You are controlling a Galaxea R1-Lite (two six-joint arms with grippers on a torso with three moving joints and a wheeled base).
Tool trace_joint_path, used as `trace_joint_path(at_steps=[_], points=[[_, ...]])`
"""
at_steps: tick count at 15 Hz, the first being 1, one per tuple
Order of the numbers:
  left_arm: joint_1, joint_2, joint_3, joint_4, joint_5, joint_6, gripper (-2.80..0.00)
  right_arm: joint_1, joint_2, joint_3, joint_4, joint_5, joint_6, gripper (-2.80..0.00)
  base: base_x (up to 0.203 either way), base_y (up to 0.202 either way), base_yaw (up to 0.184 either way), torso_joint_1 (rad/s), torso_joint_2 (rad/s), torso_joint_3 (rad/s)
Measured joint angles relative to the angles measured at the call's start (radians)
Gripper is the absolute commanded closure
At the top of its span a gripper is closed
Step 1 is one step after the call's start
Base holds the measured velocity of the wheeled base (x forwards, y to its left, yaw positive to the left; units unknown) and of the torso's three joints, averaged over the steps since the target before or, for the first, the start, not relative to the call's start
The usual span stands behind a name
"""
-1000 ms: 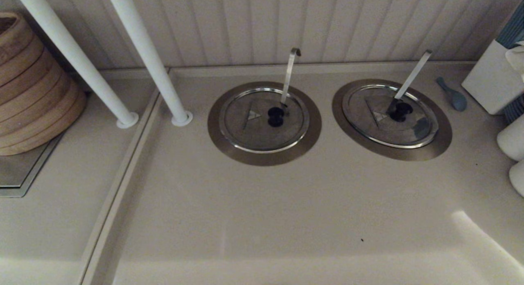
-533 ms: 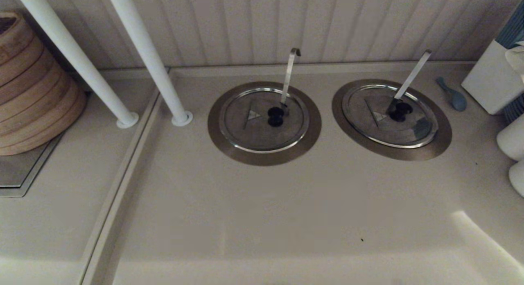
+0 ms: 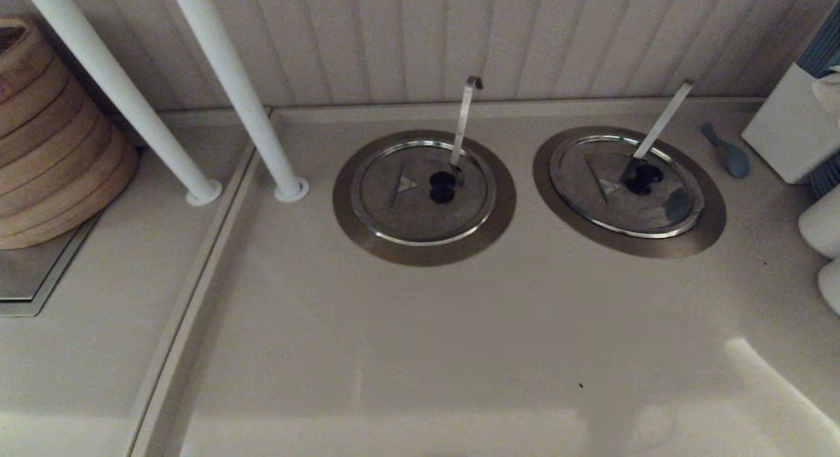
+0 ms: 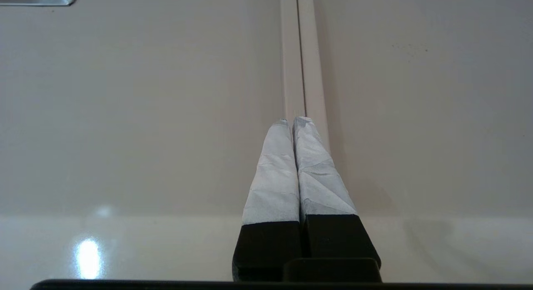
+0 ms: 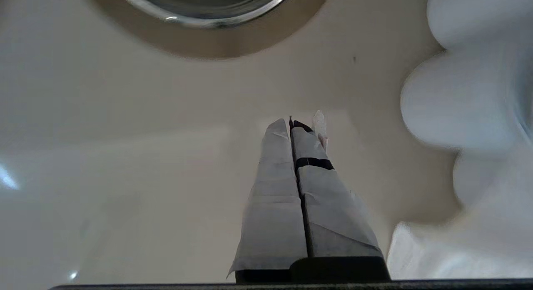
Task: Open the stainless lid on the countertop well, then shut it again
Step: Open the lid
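Where a straight handle pierces it, the stainless lid (image 3: 627,189) lies flat, black-knobbed.

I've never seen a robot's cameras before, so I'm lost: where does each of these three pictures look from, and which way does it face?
Head view: from the robot's head, forward and down at the counter, both lids and the wall; none of its body shows.
Left wrist view: behind the left hand, fingers shut, over bare counter and a seam.
Right wrist view: behind the right hand, fingers shut, facing the well and white jars.
Shared: head and right wrist views both show the well's steel ring and the jars.
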Motion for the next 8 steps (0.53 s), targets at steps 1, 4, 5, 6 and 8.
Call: trace_joint_path(at_steps=[1, 4, 5, 6, 8], points=[[0.0, 0.0, 0.0, 0.0, 0.0, 0.0, 0.0, 0.018, 0.079, -0.033, -0.017, -0.031, 0.005, 0.0, 0.0, 0.0, 0.0, 0.0, 0.0, 0.0], [0.0, 0.0, 0.0, 0.0, 0.0, 0.0, 0.0, 0.055, 0.233, -0.046, -0.234, -0.066, 0.012, 0.0, 0.0, 0.0, 0.0, 0.0, 0.0, 0.0], [0.0, 0.0, 0.0, 0.0, 0.0, 0.0, 0.0, 0.059, 0.268, -0.027, -0.331, -0.073, 0.013, 0.0, 0.0, 0.0, 0.0, 0.0, 0.0, 0.0], [0.0, 0.0, 0.0, 0.0, 0.0, 0.0, 0.0, 0.061, 0.293, -0.007, -0.41, -0.079, 0.018, 0.0, 0.0, 0.0, 0.0, 0.0, 0.0, 0.0], [0.0, 0.0, 0.0, 0.0, -0.001, 0.0, 0.0, 0.059, 0.327, 0.02, -0.518, -0.077, 0.039, 0.0, 0.0, 0.0, 0.0, 0.0, 0.0, 0.0]])
